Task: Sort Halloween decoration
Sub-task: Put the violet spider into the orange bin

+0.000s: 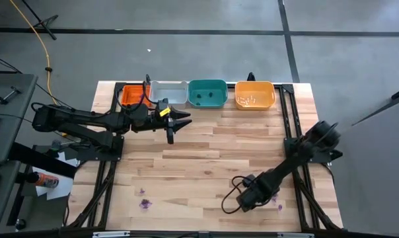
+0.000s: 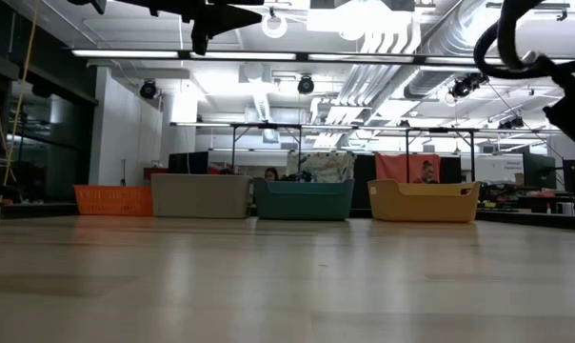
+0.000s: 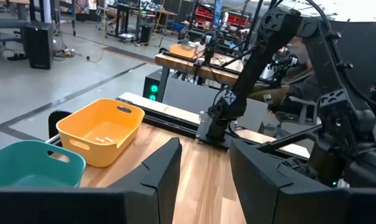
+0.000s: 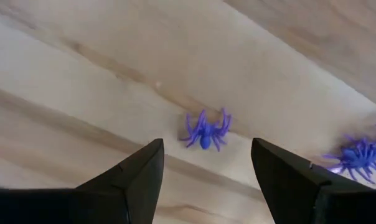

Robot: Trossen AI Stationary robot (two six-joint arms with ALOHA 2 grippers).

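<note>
Right wrist view: the right gripper hangs low over the tabletop with its jaws spread wide and holding nothing; a purple spider lies flat just ahead of the gap between them, and a second purple spider lies beyond one jaw. From above, the left gripper hovers beside the grey tray, jaws partly open and empty.

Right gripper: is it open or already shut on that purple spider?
Open. The right gripper has its fingers spread with a clear gap, and the purple spider lies on the table just ahead, untouched.
</note>
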